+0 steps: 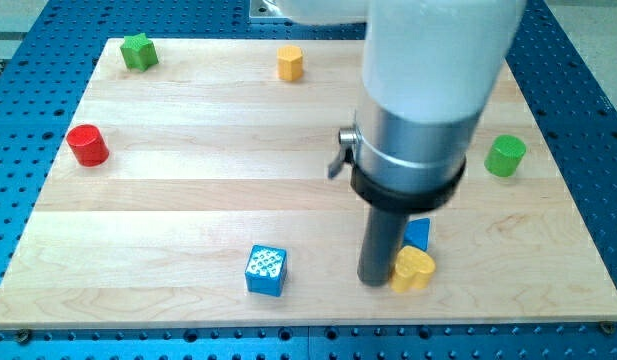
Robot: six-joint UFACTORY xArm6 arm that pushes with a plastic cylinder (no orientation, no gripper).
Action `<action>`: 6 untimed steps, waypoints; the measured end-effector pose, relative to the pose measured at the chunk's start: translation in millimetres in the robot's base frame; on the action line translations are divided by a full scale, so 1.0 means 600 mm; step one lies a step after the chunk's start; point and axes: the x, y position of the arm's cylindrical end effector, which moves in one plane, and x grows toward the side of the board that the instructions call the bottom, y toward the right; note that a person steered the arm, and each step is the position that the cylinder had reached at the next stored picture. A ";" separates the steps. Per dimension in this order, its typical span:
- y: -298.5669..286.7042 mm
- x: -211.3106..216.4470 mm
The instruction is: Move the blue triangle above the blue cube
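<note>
The blue cube (pixel 266 270) lies on the wooden board near the view's bottom, left of centre. The blue triangle (pixel 418 234) shows only partly, just right of the rod and touching a yellow heart-shaped block (pixel 413 269) below it. My tip (pixel 374 279) rests on the board right beside the yellow block's left side and below-left of the blue triangle. The tip is well to the right of the blue cube. The arm's large body hides the board above the triangle.
A green star block (pixel 139 51) sits at the top left, a yellow hexagon block (pixel 290 62) at the top centre, a red cylinder (pixel 88 145) at the left, and a green cylinder (pixel 505 156) at the right. The board's bottom edge (pixel 308 322) is close below the tip.
</note>
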 end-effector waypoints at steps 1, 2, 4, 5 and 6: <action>0.057 -0.012; 0.135 -0.021; 0.062 -0.059; -0.032 -0.093; -0.024 -0.108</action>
